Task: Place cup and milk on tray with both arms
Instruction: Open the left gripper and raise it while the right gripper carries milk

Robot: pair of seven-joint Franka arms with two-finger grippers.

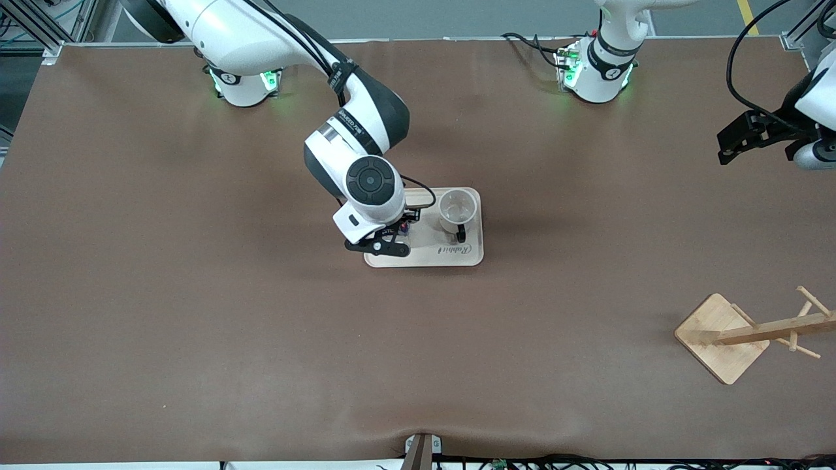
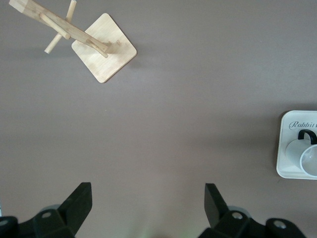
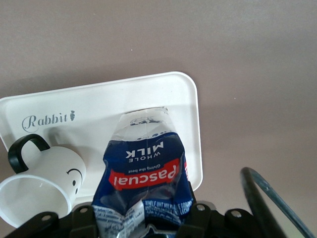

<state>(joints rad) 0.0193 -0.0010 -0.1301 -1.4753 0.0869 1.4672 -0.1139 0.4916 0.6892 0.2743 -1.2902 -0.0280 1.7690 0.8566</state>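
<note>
Step in hand: we judge the milk placement under way; the cup (image 1: 456,209) already stands on the tray (image 1: 471,256), toward the left arm's end of it.
Right gripper (image 1: 392,238): we see it clamped on the milk carton (image 3: 144,173), over the tray's end toward the right arm, beside the cup.
Left gripper (image 2: 148,208): we see it spread wide and empty, waiting over bare table at the left arm's end, clear of the wooden rack (image 1: 751,333).
Next move: we expect the carton to be settled upright on the tray, then released without nudging the cup.
</note>
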